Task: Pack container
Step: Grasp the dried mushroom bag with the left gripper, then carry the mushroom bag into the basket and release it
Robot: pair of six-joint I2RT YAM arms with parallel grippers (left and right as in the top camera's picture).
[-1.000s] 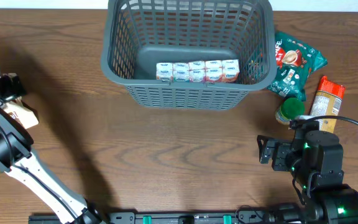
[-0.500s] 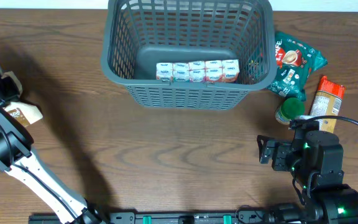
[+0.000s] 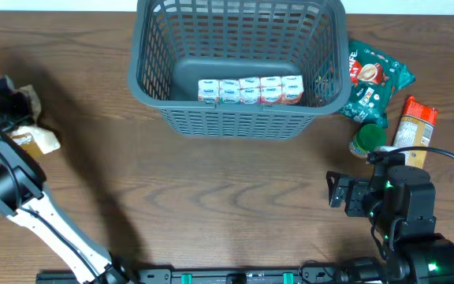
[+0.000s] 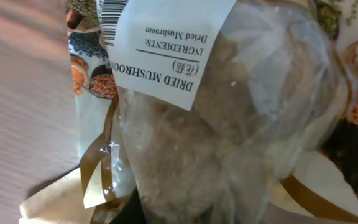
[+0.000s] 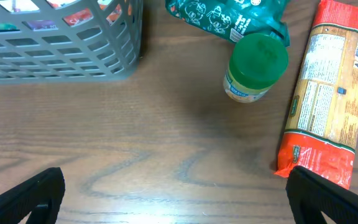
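Note:
The container (image 3: pixel 239 122) is a big grey slotted basket at the back centre, with a row of small cartons (image 3: pixel 249 90) on its floor. At the far left edge my left gripper (image 3: pixel 5 93) is shut on a clear bag of dried mushrooms (image 3: pixel 28 99). That bag (image 4: pixel 229 118) fills the left wrist view, its white label on top, and only one dark finger (image 4: pixel 143 213) shows under it. My right gripper (image 3: pixel 332 192) stands open over bare wood at the front right, its fingers (image 5: pixel 30 194) far apart. A corner of the container (image 5: pixel 61 53) shows there.
A pale printed packet (image 3: pixel 42 140) (image 4: pixel 95 143) lies beside and under the mushroom bag. Right of the basket are a teal snack bag (image 3: pixel 377 79) (image 5: pixel 229 15), a green-lidded jar (image 3: pixel 366 140) (image 5: pixel 257 65) and an orange-red packet (image 3: pixel 414 125) (image 5: pixel 328 99).
My left gripper has shut on the mushroom bag. The bag and the pale packet by it have shifted a little to the right. The right arm has not moved.

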